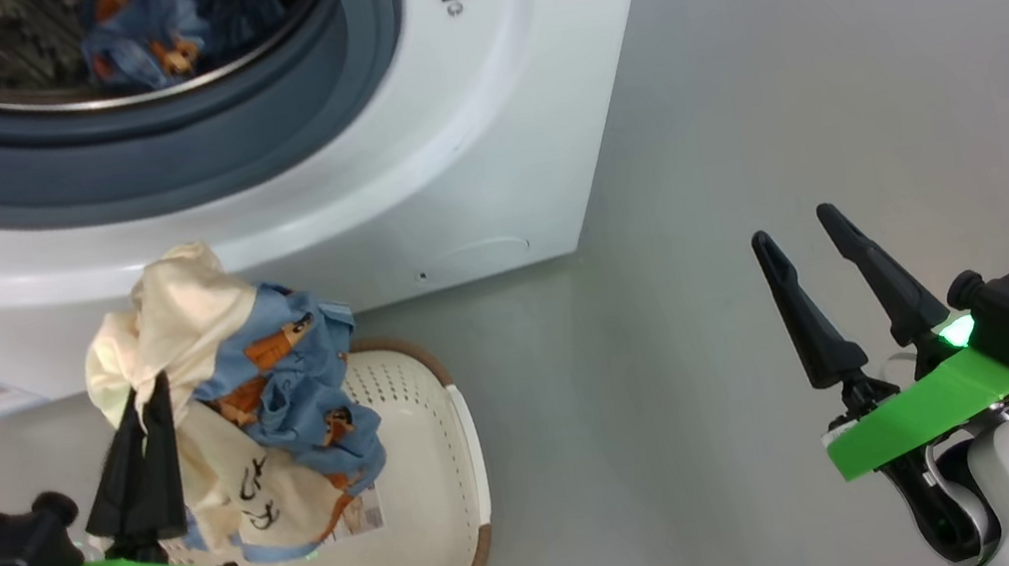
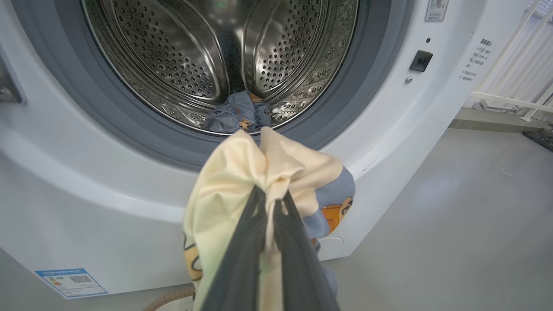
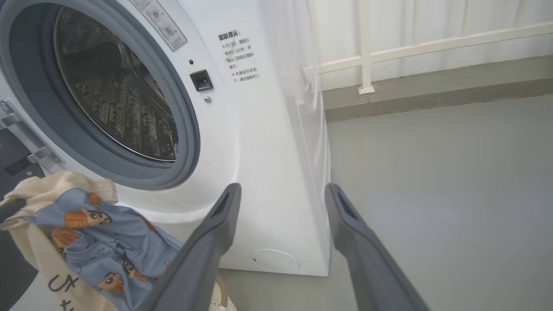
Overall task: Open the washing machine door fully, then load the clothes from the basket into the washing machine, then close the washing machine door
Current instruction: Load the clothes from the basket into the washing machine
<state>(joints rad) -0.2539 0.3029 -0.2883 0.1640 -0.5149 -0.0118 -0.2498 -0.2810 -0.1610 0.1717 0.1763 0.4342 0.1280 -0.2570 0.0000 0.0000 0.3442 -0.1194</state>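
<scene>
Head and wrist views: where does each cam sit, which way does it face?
Head view: on the head, looking down at basket and washer front; left tool shut on clothes, right tool open.
Left wrist view: on left wrist, facing into the drum; its fingers pinch the clothes.
Right wrist view: on right wrist, facing washer front and floor; its fingers apart.
Shared: all three show held clothes and drum.

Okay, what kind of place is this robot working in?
Most likely a home laundry corner, perhaps a balcony or utility room: a white front-loading washing machine stands on a bare grey floor, a laundry basket sits before it, and a white railing runs beside it.
</scene>
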